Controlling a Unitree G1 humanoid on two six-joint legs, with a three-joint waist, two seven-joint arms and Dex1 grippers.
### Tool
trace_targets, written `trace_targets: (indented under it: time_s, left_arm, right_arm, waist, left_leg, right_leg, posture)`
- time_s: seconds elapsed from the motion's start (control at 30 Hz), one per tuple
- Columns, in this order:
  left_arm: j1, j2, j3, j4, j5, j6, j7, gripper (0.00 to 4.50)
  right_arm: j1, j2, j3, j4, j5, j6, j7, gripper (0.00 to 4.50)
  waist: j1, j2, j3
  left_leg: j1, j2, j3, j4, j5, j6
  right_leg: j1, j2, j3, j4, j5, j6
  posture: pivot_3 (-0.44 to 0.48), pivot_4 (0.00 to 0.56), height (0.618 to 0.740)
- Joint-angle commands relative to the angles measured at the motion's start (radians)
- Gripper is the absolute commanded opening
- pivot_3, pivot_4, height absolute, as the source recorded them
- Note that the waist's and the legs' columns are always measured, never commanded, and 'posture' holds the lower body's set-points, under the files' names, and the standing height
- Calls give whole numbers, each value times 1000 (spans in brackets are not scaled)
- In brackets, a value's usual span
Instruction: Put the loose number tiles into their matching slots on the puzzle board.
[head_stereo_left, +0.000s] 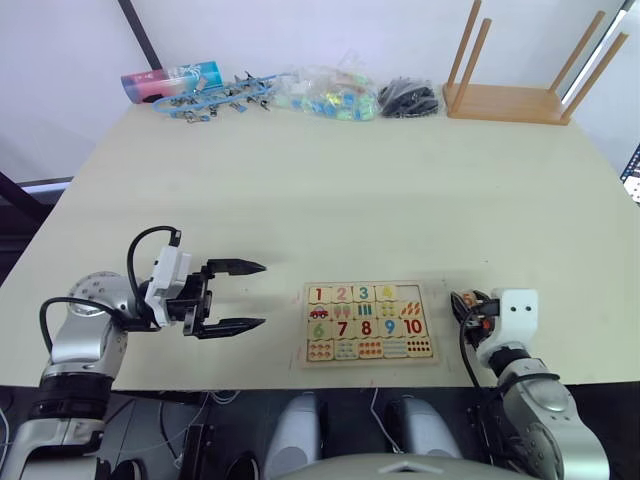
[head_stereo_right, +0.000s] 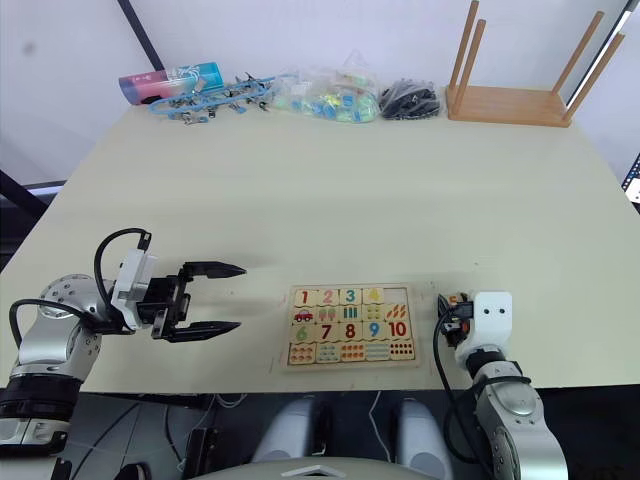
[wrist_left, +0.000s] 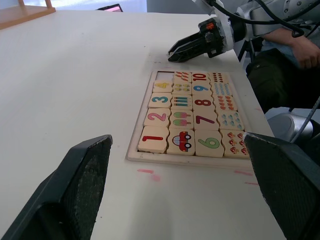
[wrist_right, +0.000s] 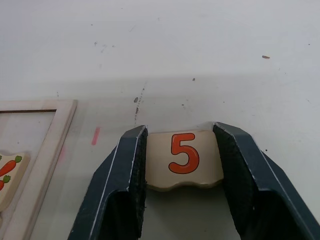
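Tile number 5 (wrist_right: 184, 159), pale wood with an orange digit, pinched between the two dark fingers (wrist_right: 123, 190) of the right claw (wrist_right: 184, 165), just right of the puzzle board (head_stereo_left: 369, 323) and low over the table (head_stereo_left: 330, 190). Cannot tell whether lifted or resting. Held by two opposite side edges, digit facing up, near edge of the tile wavy rather than straight.

Probably light, stiff and hard; no give under the squeeze, so little force needed. Smooth lacquered-looking faces, likely slippery if gripped by top and bottom; better taken by the side edges, as now, keeping it flat. Not fragile, but apt to twist in a two-point pinch and to jam if tilted against a slot wall.

Board lying flat near the front edge of the table, between the two arms. Top row holding tiles 1 (wrist_left: 153, 138), 2, 3 and 4, with the last slot (wrist_left: 164, 76) at the right end bare, next to the carrot tile. Remaining rows full: pictures, numbers 6 to 10, dots. One tile left to seat, by the look of it.

Left claw (head_stereo_left: 240, 296) spread wide and holding nothing, hovering left of the board, tips pointing toward it.

Far side: wooden stand (head_stereo_left: 520, 80) with slanted dowels at right, bags and cords (head_stereo_left: 300, 92) along the back edge.
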Motion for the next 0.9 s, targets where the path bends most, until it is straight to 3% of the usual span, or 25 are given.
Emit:
trace_targets:
  time_s: [0.03, 0.07, 0.13, 0.3, 0.47, 0.7, 0.9]
  left_arm:
    - [-8, 18, -3, -3, -20, -19, -31, 4500]
    - [-6, 18, -2, -5, -20, -19, -31, 4500]
    - [0, 18, 0, -7, -21, -20, -31, 4500]
    - [8, 16, 4, -9, -22, -23, -31, 4500]
    - [5, 7, 4, -2, -20, -29, -31, 4500]
    - [14, -4, 9, 0, -17, -42, -31, 4500]
    - [31, -10, 22, -10, -17, -44, -31, 4500]
  right_arm:
    - [11, -16, -1, -5, -11, -32, 8, 3359]
    - [12, -24, -3, -4, -11, -50, 18, 3922]
    - [15, -37, -28, -6, -11, -82, 25, 4404]
    - [16, -90, -87, -24, 50, -213, 131, 4404]
    - [-22, -306, -173, 32, 219, -213, 431, 4404]
    - [-131, -539, -214, 246, 289, -303, 768, 4404]
    - [-280, -685, -148, 507, 259, -465, 1087, 4404]
  waist:
    - [0, 0, 0]
    - [0, 0, 0]
    - [1, 0, 0]
    - [-3, 0, 0]
    - [-3, 1, 0]
    - [-1, 1, 1]
    - [-1, 1, 1]
  left_leg:
    - [0, 0, 0, 0, 0, 0]
    - [0, 0, 0, 0, 0, 0]
    - [0, 0, 0, 0, 0, 0]
    - [0, 0, 0, 0, 0, 0]
    - [0, 0, 1, 1, 0, 0]
    - [1, -1, 0, 1, 0, 0]
    - [1, -1, 1, 1, 0, 0]
  right_leg:
    - [0, 0, 0, 0, 0, 0]
    - [0, 0, 0, 0, 0, 0]
    - [0, 0, 0, 0, 0, 0]
    - [0, 0, 0, 0, 1, 2]
    - [0, 1, 1, 0, 1, 2]
    - [1, 3, 1, 0, 2, 3]
    - [1, 5, 3, 0, 2, 3]
  posture:
    - [0, 150, 737]
    - [0, 150, 737]
    - [0, 150, 737]
    - [0, 150, 737]
    - [0, 150, 737]
    - [0, 150, 737]
    - [0, 150, 737]
